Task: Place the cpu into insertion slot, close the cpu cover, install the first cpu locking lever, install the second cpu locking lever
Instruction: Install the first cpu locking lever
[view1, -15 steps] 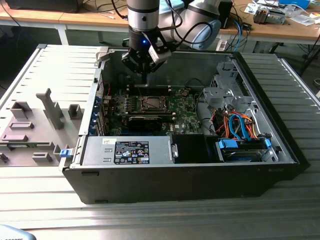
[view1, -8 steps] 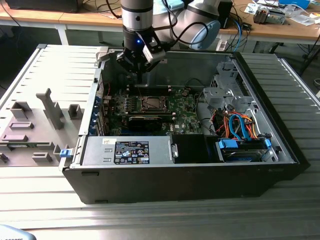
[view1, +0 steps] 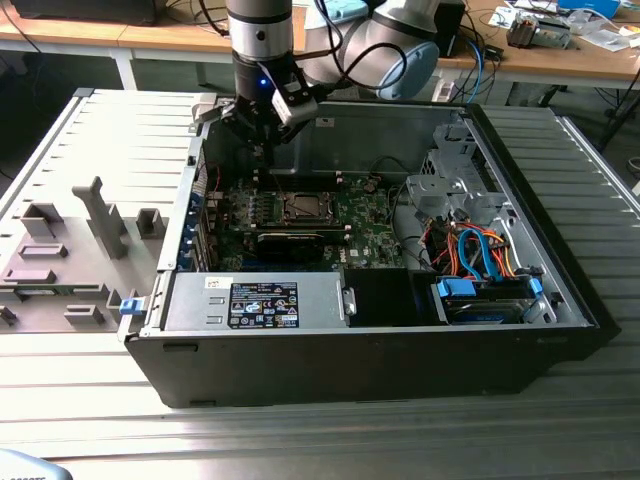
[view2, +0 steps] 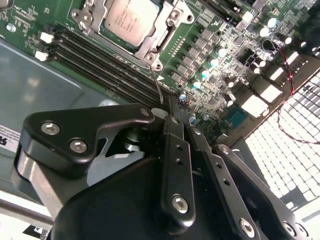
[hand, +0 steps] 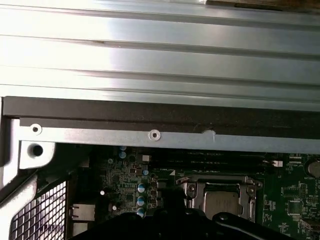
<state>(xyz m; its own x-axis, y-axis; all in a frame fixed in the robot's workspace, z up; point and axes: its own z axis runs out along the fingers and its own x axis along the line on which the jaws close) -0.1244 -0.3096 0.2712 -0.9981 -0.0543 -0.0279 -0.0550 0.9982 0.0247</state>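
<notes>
The cpu lies flat in the insertion slot on the green board, silvery top up. The cpu cover lies down around it as a metal frame. A thin wire locking lever runs out from the socket's corner, and its free end stops just beside my fingertips. My gripper hangs above the board, off the socket towards the case's rear wall. Its fingers are pressed together with nothing visibly between them.
Long black memory slots run beside the socket. The case's rear wall and vent grille are close to the gripper. A power supply and a drive bay with cables fill the near side. A grey fixture tray lies outside.
</notes>
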